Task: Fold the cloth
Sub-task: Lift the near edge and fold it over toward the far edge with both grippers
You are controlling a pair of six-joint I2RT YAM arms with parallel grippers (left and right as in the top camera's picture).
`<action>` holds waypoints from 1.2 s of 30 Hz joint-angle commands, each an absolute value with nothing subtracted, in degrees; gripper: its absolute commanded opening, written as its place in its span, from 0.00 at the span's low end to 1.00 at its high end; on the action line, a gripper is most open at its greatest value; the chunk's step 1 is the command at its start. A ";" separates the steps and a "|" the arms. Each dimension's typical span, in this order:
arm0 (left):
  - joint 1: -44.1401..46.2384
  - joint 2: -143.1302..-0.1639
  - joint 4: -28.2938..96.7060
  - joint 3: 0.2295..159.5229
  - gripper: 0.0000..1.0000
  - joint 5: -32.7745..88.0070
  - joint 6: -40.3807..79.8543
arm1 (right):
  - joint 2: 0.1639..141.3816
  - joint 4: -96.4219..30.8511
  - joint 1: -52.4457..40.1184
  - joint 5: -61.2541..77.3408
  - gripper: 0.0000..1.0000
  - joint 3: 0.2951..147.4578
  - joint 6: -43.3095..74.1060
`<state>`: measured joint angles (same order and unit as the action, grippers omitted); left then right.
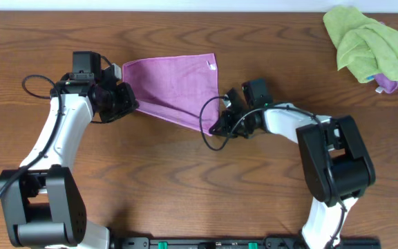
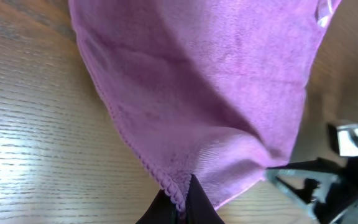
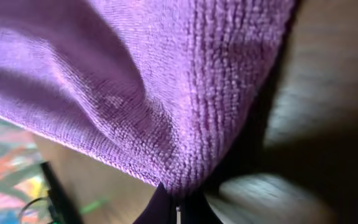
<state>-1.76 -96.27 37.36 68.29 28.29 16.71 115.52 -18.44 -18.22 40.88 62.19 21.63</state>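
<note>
Cloth: plain purple square microfibre cloth [image 1: 175, 86], at the far middle of the brown wood-grain bench [image 1: 185, 187], between the two arms.
Cloth outline: from overhead it shows as a slanted four-sided patch, its far edge running roughly level and its near edge running on a diagonal from the left pincer down to the right one.
Cloth label: a small white tag [image 1: 211, 66] sits near the far right corner (also in sight at the top right of the left wrist view).
Left pincer: the left pincer [image 1: 131, 104] is clamped on the cloth's near left corner; in the left wrist view the dark fingertips of this pincer [image 2: 182, 202] meet on the stitched hem, and the cloth [image 2: 197, 93] spreads away from them across the frame.
Right pincer: the right pincer [image 1: 218, 128] is clamped on the near right corner; in the right wrist view its tips [image 3: 178, 208] are pressed together with the cloth [image 3: 135, 81] bunching into a point between them.
Lift: the left end of the held edge is clear of the bench; whether the right end is clear of it cannot be told for sure.
Cable: a black cable [image 1: 209, 114] from the right arm loops over the cloth's right edge.
Other cloth: a crumpled lime-green cloth [image 1: 365, 41] lies at the far right corner of the bench, well apart from the purple one.
</note>
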 commanded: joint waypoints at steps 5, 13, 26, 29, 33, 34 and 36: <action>-2.00 -96.62 37.52 69.63 0.06 20.71 15.88 | 113.56 -26.57 -17.82 28.45 0.02 73.28 13.17; -1.91 -96.64 37.69 69.63 0.06 15.79 18.04 | 113.56 -26.57 -18.39 28.36 0.02 80.36 13.08; -1.91 -104.05 25.08 69.67 0.06 15.62 18.39 | 113.60 -21.08 -18.44 22.00 0.02 82.41 12.75; -1.91 -105.62 22.37 69.82 0.05 16.32 18.44 | 114.83 -19.42 -18.37 21.82 0.02 82.98 12.78; -1.96 -107.57 21.28 72.18 0.06 16.32 18.20 | 119.52 -19.59 -18.41 22.31 0.02 87.22 13.23; -1.96 -108.25 20.75 72.82 0.06 16.12 18.13 | 120.88 -19.94 -18.41 22.55 0.02 89.01 13.23; -1.98 -109.23 19.68 73.76 0.06 16.14 18.02 | 123.13 -21.15 -18.39 22.48 0.01 92.36 13.19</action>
<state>-1.37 -107.37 20.27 71.50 17.89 18.20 119.98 -20.38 -18.72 24.67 88.44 13.37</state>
